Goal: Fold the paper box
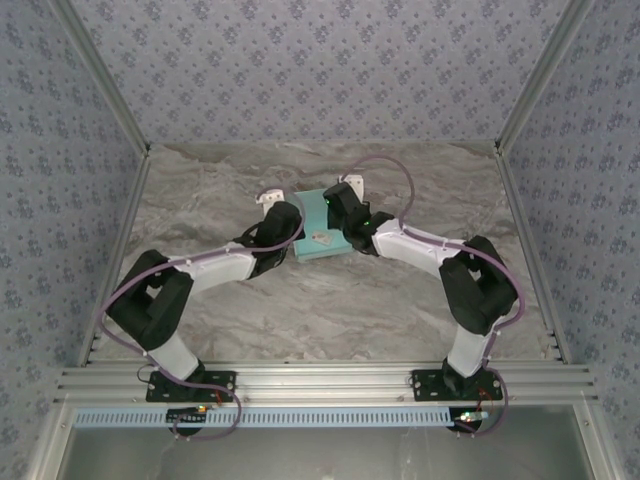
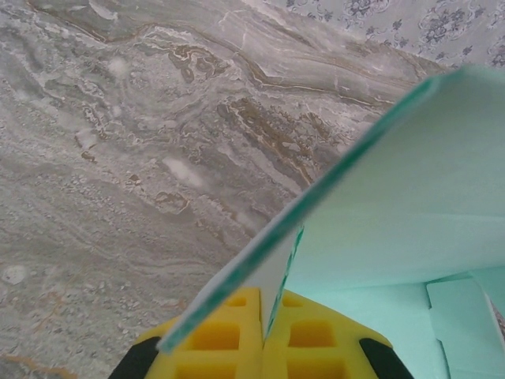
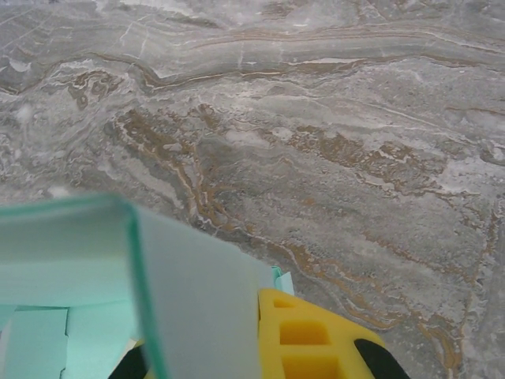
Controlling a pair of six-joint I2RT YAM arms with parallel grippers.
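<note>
Light mint thin-card paper box (image 1: 316, 216) sits on the grey marbled table (image 1: 330, 310), centre and toward the far side, partly folded, with walls raised. Both arms converge on it from opposite sides.

The left gripper (image 1: 287, 222) is at the box's left side. In the left wrist view its yellow pads (image 2: 229, 335) are pressed together on a raised wall of the paper box (image 2: 410, 197), with the card edge running up between them.

The right gripper (image 1: 343, 208) is at the right side. In the right wrist view one yellow pad (image 3: 304, 339) lies against a folded panel (image 3: 205, 300) and the other pad is hidden behind the card. It looks like a pinch too.

Risks, as judgement:
- Both grips are on thin card, so any pull apart or uneven lift could tear a crease or slip the card out.
- Squeezing off the crease line could dent the wall or start a wrong fold.
- The walls will likely spring back flat if either grip lets go before the flaps lock.
- The grippers are near each other, so closing the walls inward risks finger contact.
- The light box can slide or lift off the table, since nothing pins its base.
</note>
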